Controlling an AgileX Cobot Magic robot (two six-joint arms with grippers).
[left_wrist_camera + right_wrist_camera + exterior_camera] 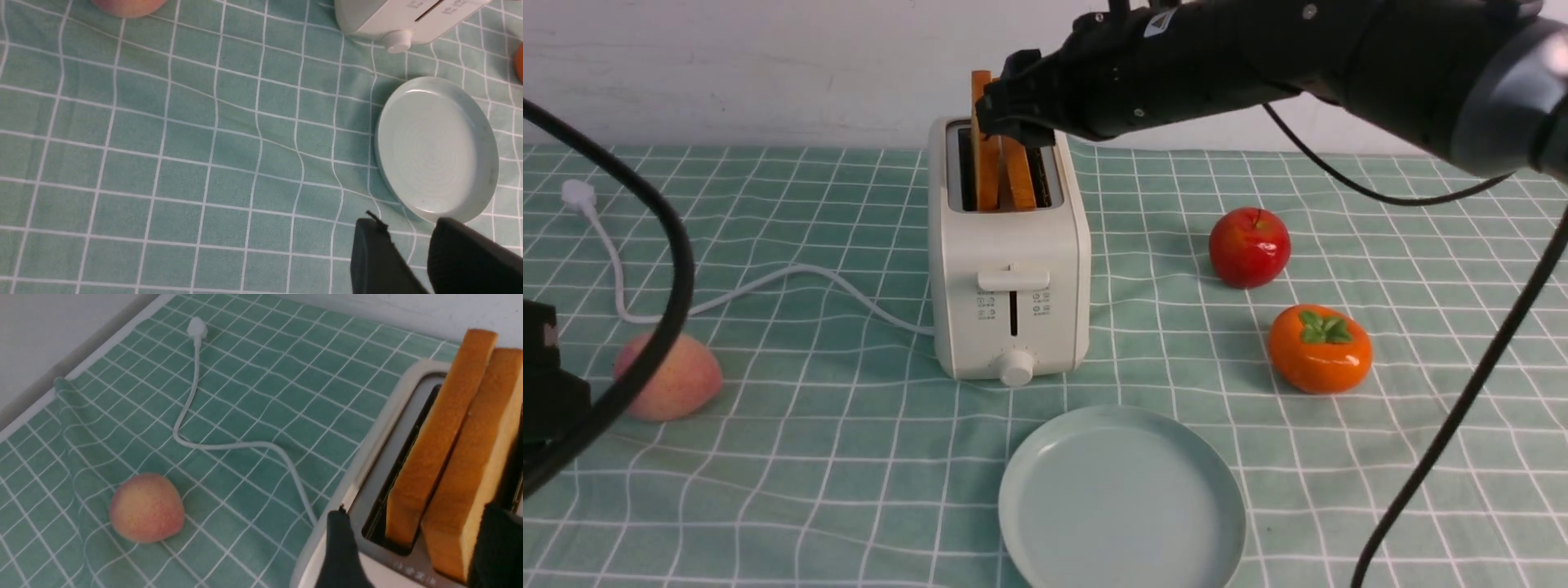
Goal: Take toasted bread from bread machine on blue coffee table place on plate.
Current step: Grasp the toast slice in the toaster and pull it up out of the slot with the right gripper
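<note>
The cream-white bread machine (1009,278) stands mid-table on the teal grid cloth of the coffee table (809,457). Two slices of toasted bread stand upright in its slots, one (984,163) beside the other (1018,175). My right gripper (1017,126) hangs over the slots. In the right wrist view it (419,543) is open, its fingers straddling both slices (437,449) (474,469), with one finger (498,543) against the outer slice. The empty pale blue-green plate (1123,498) lies in front of the toaster. My left gripper (406,224) is open and empty above the cloth beside the plate (433,147).
A red apple (1249,247) and an orange persimmon (1319,349) lie right of the toaster. A peach (670,377) lies at the left, near my left arm (543,384). The white cord (768,286) runs left to its plug (578,196). A wall stands behind.
</note>
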